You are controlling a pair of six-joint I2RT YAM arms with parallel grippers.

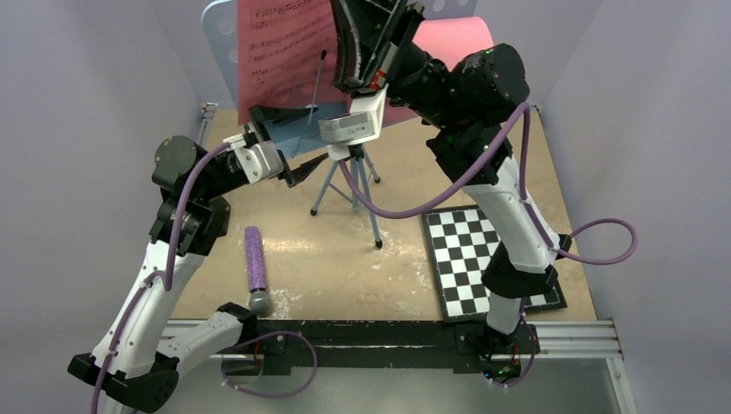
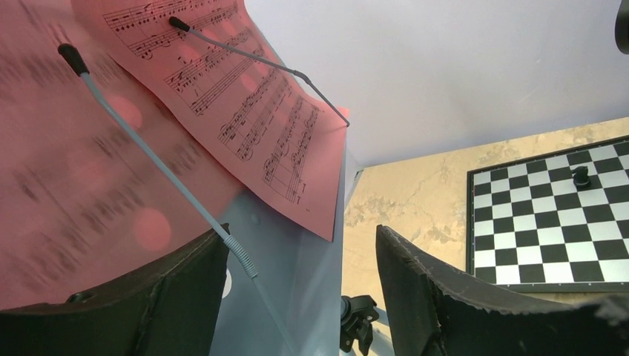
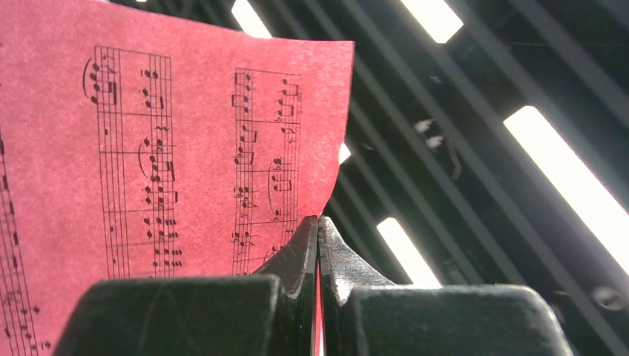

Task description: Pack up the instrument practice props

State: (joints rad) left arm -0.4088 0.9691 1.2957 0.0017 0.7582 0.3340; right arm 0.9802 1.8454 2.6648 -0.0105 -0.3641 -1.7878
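Observation:
The light-blue music stand (image 1: 219, 24) stands at the back on tripod legs (image 1: 353, 185). A pink sheet-music page (image 1: 280, 52) hangs upright in front of it. My right gripper (image 1: 369, 39) is raised high and is shut on that page's corner (image 3: 170, 148), fingertips pinched together (image 3: 318, 222). Another pink page (image 1: 452, 39) lies behind my right arm. My left gripper (image 1: 289, 138) is open at the stand's lower edge. In the left wrist view its fingers (image 2: 303, 237) straddle the blue desk (image 2: 297, 252) below the pink pages (image 2: 245, 96) and wire page holders. No metronome is recognisable.
A black-and-white checkered board (image 1: 461, 250) lies front right; a small black piece (image 2: 581, 176) stands on it, too small to identify. A purple microphone (image 1: 255, 263) lies front left. Grey walls close in on three sides, and a metal rail (image 1: 569, 336) runs along the near edge.

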